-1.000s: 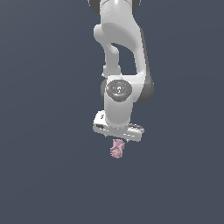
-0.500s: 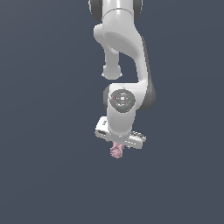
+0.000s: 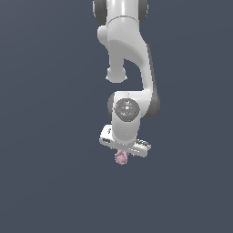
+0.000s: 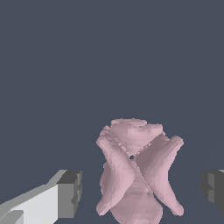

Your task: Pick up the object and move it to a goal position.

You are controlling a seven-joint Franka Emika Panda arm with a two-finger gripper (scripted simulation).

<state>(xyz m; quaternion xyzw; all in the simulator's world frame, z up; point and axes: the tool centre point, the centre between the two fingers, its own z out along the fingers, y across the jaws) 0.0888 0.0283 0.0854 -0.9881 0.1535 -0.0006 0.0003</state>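
Note:
The object (image 3: 120, 158) is a small pale-pink knobbly blob on the dark grey ground, directly beneath the white hand of the arm. In the wrist view the object (image 4: 136, 170) sits between the two fingers. My gripper (image 3: 122, 153) is low over the object and straddles it. It also shows in the wrist view (image 4: 142, 190), where it is open. One dark finger pad (image 4: 70, 192) and the other (image 4: 213, 187) each stand a small gap away from the object's sides. Neither pad touches it.
The ground (image 3: 45, 182) is a uniform dark grey surface with no other objects, edges or markers in view. The white arm (image 3: 127, 59) rises straight up above the hand.
The hand has come down towards the object over the last second. The object has stayed where it was. The fingers stay apart.

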